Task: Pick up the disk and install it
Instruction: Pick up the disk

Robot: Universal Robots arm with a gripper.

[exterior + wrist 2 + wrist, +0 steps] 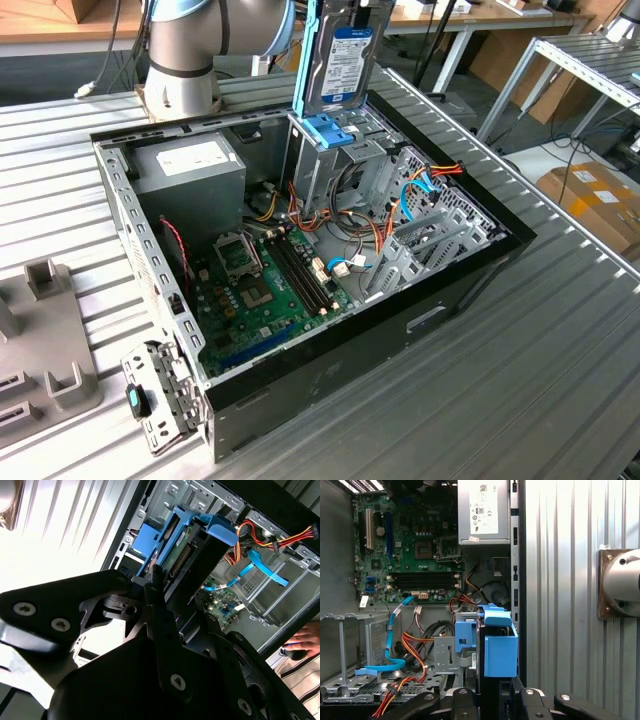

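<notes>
The hand (492, 700) is clamped on the disk (341, 62). It stands upright over the computer case (400, 335), not fully in yet.

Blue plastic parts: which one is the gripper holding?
The disk, upright, with a labelled metal body; the bare blue bracket sits on the drive cage.

1. In the exterior view the upper end of the disk (345, 62) is cut off by the top edge; so is the arm (185, 45) above its base.
2. In both wrist views the black body of the gripper (175, 597) (492, 692) hides the end of the disk it clamps.
3. In the second wrist view a hand (302, 642) is cut by the edge; the table (50, 545) is washed out by glare.
4. At the exterior view's left, grey fixtures (50, 330) run off the picture; a cardboard box (600, 200) does so at its right.
</notes>
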